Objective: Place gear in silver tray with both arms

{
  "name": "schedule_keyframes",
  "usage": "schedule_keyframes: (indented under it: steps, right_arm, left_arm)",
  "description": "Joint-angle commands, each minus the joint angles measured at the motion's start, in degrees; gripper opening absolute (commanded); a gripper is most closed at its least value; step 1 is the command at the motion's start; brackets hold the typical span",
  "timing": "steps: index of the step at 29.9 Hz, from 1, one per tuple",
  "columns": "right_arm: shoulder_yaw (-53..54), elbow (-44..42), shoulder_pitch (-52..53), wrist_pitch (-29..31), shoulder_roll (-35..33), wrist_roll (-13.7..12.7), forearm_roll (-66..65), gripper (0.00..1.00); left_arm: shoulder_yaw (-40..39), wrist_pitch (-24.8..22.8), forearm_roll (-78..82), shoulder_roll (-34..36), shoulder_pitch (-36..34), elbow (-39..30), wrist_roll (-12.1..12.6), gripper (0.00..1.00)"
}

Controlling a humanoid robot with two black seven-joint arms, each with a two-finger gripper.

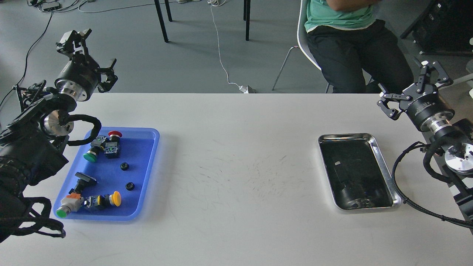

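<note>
White table [236, 155], seen from my head, carrying every item of the task. At my left lies the blue plastic tray [147, 173], the larger of the two containers; at my right, well apart from it, the silver tray [384, 162], its dark mirror floor bare of parts. A seated person [354, 44] is partly visible beyond the far edge.

My left gripper [87, 55] is raised above the far-left corner of the table, just beyond the blue tray — fingers spread wide, holding nothing. My right gripper [415, 87] is raised near the far-right corner, beyond the silver tray, fingers likewise wide and empty.

Within the blue tray: a cluster of push-button switches with red and green caps [101, 146] at the far end, another with yellow and green caps [90, 201] at the near end. Between them, on open blue floor, lie two small black toothed parts, which I take to be the gears — the far gear [124, 166] and the near gear [129, 186], each apart from the other and from the switches.

Handling, as judged: a gear this small should be light and rigid, lying flat and low, hence liable to slide on smooth plastic. Hold is best taken across the toothed rim, fingers descending vertically on opposite sides; the teeth should resist slipping. No step of transfer is yet done.
</note>
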Motion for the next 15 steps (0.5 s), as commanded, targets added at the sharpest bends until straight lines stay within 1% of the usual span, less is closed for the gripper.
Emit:
schedule_keyframes:
  steps: [1,11,13,15]
  right_arm:
    - [-0.06,0.17,0.14,-0.14,0.00,-0.11,0.00,0.99]
    - [0.03,0.17,0.23,0.03,0.00,-0.02,0.09,0.99]
    - [-0.06,0.34,0.31,0.03,0.00,-0.02,0.09,0.99]
    - [0.03,0.34,0.31,-0.14,0.00,0.07,0.09,0.99]
  left_arm:
    - [0.00,0.00,0.01,0.06,-0.16,0.00,-0.09,0.98]
    - [-0.79,0.00,-0.52,0.68,-0.34,0.08,-0.26,0.98]
    - [-0.01,0.00,-1.13,0.94,-0.25,0.17,0.44,0.98]
    - [0.18,0.00,-0.79,0.94,-0.08,0.00,0.44,0.98]
